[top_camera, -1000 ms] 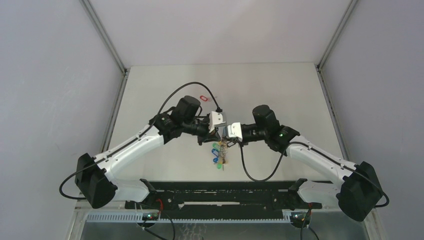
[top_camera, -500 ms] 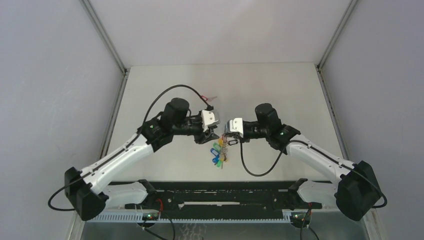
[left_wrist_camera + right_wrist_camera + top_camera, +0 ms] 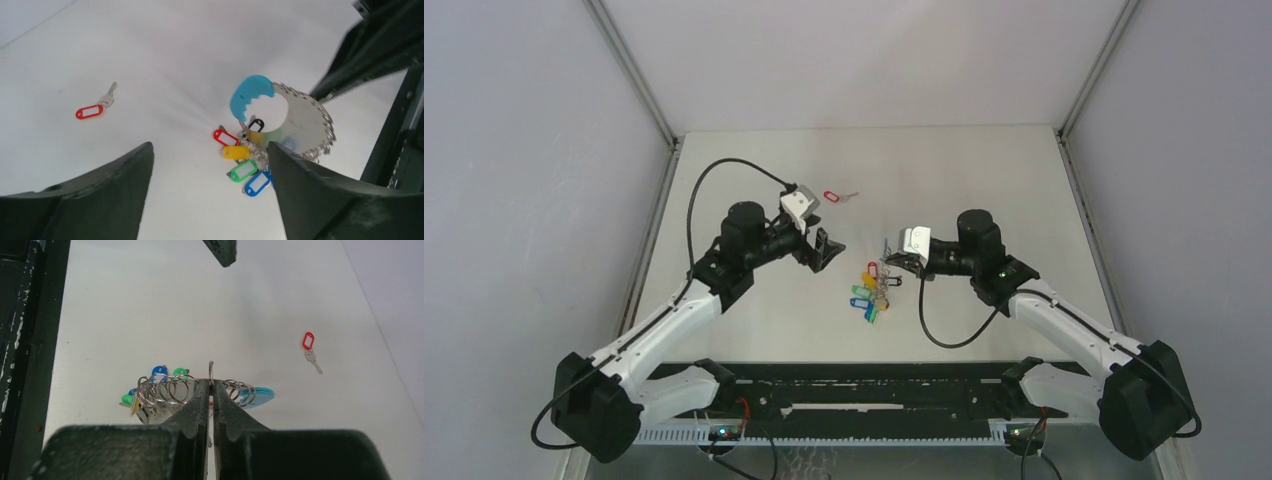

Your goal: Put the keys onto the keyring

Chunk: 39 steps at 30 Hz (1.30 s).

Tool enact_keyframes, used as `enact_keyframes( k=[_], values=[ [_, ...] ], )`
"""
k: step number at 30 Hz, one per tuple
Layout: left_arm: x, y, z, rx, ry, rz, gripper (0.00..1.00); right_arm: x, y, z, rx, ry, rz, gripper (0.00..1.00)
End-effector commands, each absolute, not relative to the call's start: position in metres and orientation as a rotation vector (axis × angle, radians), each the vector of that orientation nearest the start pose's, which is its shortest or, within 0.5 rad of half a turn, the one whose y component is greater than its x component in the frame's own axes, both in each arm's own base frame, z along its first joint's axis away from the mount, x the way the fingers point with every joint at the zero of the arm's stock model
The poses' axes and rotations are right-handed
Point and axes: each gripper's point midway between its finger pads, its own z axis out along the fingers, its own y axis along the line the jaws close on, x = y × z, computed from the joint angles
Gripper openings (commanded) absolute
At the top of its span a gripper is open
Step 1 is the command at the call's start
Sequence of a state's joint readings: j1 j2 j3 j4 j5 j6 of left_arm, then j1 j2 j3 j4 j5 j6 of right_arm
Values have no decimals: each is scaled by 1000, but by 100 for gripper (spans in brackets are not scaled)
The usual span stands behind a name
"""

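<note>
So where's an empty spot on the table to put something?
The table's far right, past the red-tagged key, is bare; so is the far left corner. The middle is crowded: the right gripper holds the keyring beside the left gripper.

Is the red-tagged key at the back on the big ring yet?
Off. The red-tagged key lies alone on the table, well apart from the ring.

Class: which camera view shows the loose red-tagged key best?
The left wrist view: the red-tagged key lies unobstructed, tag and silver blade both distinct. The right wrist view shows it smaller, far right; the top external view shows it tiny.
</note>
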<state>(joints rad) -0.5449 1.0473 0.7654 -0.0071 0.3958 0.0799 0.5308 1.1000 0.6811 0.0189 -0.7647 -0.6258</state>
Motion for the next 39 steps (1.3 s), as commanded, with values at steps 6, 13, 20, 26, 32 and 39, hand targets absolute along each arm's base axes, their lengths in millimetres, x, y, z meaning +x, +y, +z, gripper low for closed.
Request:
enact_keyframes(
  k=[6,13,20,26,32,39],
  values=[
    [353,-228,226,587,1797,-704,100,253,249,218,-1298,1225,586,0],
    [425,-220,182,516,1988,-574,97,259,241,211,-1270,1262,532,0],
    [486,-216,138,466,2120,-531,82,261,238,209,-1268,1275,515,0],
    [523,-226,110,425,2189,-561,68,260,239,206,-1276,1277,524,0],
    [542,-236,85,307,2278,-652,58,260,239,204,-1279,1284,530,0],
    [545,-244,59,149,2378,-779,53,258,240,203,-1286,1283,540,0]
  ],
)
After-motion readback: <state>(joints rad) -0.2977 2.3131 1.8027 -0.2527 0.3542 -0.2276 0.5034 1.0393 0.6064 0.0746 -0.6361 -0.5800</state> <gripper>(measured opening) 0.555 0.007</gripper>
